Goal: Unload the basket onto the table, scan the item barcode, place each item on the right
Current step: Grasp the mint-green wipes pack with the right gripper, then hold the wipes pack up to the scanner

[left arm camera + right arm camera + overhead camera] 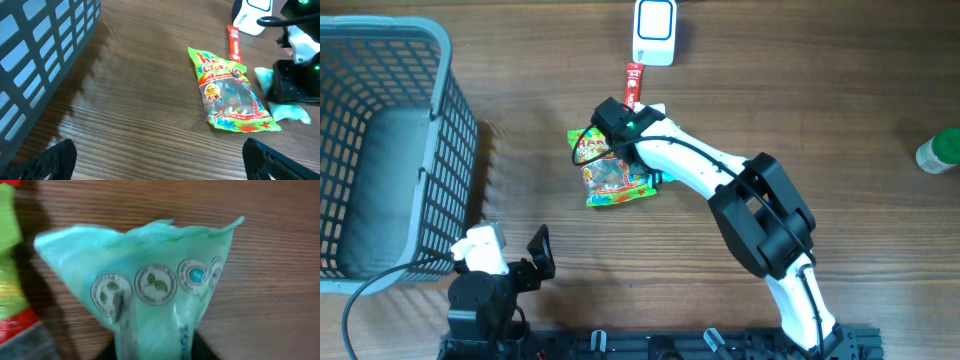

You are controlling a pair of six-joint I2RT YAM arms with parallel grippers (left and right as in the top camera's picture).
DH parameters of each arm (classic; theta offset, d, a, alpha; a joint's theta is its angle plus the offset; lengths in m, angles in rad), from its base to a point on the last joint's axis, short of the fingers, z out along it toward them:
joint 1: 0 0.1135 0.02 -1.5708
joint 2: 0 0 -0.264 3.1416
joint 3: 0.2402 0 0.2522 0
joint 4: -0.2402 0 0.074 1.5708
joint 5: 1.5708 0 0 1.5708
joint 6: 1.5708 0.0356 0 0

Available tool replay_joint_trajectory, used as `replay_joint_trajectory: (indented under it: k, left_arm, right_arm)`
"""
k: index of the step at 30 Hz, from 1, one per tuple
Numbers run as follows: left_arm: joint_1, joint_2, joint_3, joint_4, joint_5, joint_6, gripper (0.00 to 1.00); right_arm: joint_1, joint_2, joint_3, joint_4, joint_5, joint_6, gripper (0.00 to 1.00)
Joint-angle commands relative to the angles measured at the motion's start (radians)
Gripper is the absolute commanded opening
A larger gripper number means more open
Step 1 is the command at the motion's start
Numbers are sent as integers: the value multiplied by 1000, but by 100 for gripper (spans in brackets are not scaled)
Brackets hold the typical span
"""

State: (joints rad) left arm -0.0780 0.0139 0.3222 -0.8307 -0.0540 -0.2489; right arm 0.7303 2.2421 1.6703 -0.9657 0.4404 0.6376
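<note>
1. The right gripper point(291, 95) reaches down near the middle of the table point(840, 80). Its jaws are pressed in on a mint-green packet point(160, 280), which bunches up and narrows where they pinch it.
2. That packet bears a row of round leaf emblems. Its loose edges spread out on either side of the gripper, low over the wood; whether it is touching the table cannot be told.
3. Just left of the packet lies a bright green and red candy bag point(610, 172), flat on the table.
4. A thin red stick packet point(633, 85) lies on the far side of the candy bag, pointing toward the white barcode scanner point(655, 30) at the far edge.
5. The left gripper point(160, 162) hangs at the near left with its fingers spread wide and nothing between them.
6. A grey mesh basket point(445, 45) fills the far left corner.
7. A green-capped bottle point(940, 150) sits at the right edge, well apart from everything else.
</note>
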Motion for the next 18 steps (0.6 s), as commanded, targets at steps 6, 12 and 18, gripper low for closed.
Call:
replay_joint_trajectory:
  k: [6, 12, 18]
  left_arm:
    - [3, -7, -4, 2, 1, 5, 100]
    - [3, -7, -4, 2, 1, 5, 100]
    - [3, -7, -4, 2, 1, 5, 100]
  right_arm:
    - [-106, -115, 219, -170, -758, -207, 4]
    - [-318, -119, 166, -200, -1638, -517, 11]
    - [-357, -119, 166, -134, -1507, -407, 5]
